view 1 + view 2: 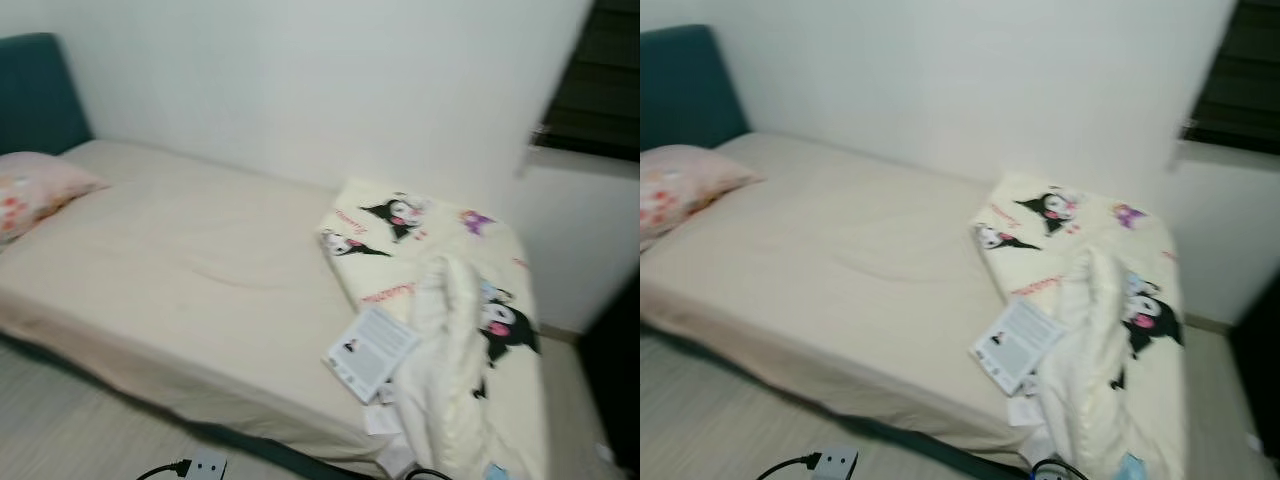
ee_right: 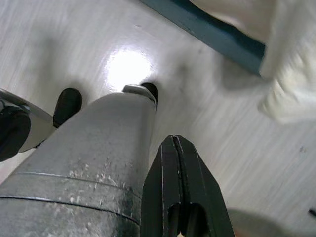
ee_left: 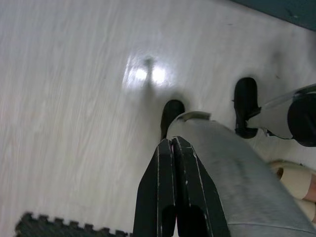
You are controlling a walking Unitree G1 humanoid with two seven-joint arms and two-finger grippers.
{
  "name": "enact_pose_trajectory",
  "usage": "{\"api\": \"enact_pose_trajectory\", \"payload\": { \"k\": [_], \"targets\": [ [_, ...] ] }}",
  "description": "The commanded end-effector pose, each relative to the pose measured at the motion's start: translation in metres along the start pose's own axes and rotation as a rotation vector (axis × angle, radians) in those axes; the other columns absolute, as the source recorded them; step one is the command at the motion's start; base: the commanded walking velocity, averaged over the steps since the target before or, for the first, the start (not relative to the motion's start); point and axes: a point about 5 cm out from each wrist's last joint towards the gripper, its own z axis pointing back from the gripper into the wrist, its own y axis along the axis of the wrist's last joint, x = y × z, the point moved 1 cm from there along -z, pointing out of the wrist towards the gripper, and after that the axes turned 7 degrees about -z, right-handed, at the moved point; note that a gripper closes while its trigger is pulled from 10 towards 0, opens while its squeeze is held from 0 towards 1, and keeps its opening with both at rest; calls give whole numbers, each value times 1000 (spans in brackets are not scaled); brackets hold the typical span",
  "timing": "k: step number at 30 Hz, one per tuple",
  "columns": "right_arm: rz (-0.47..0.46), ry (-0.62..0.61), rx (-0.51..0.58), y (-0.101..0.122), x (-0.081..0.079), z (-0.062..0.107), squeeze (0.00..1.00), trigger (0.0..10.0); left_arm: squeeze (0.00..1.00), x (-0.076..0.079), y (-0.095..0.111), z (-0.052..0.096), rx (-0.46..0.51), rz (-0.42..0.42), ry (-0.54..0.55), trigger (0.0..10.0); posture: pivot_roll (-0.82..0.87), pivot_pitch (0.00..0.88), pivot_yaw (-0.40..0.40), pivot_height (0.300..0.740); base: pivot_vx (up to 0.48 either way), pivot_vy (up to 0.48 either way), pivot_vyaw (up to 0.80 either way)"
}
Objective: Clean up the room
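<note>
Home bedroom. Low bed (image 1: 180, 270) with beige fitted sheet against white wall, teal headboard (image 1: 35, 90) far left, floral pillow (image 1: 35, 190), cartoon-print blanket (image 1: 440, 260) bunched at right end, pale wood-look floor (image 1: 60, 430), part of the robot near.

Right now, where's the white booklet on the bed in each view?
Left eye view: booklet, lower centre-right.
Right eye view: same spot.
Left wrist view: looks down at the floor and the robot's leg.
Right wrist view: floor and teal bed frame.
Landmark: cartoon-print blanket, next to the booklet on its wall side.
</note>
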Motion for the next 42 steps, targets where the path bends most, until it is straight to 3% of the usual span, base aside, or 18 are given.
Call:
{"api": "enact_pose_trajectory", "payload": {
  "k": [1,15,42],
  "targets": [
    [11,12,-1,-1,-4,0,0,10000,0,2,-2,0,-9,-24,-7,10000,-12,0,-84,740,0,0,800],
    [-19,-6,1,-4,-3,0,0,10000,0,2,-4,0,-13,-24,-10,10000,-14,0,-82,740,0,0,721],
    [-38,-52,-12,-6,-2,0,0,10000,0,1,-3,0,-4,-4,-6,10000,-16,0,-72,740,0,0,-792]
  ]
}}
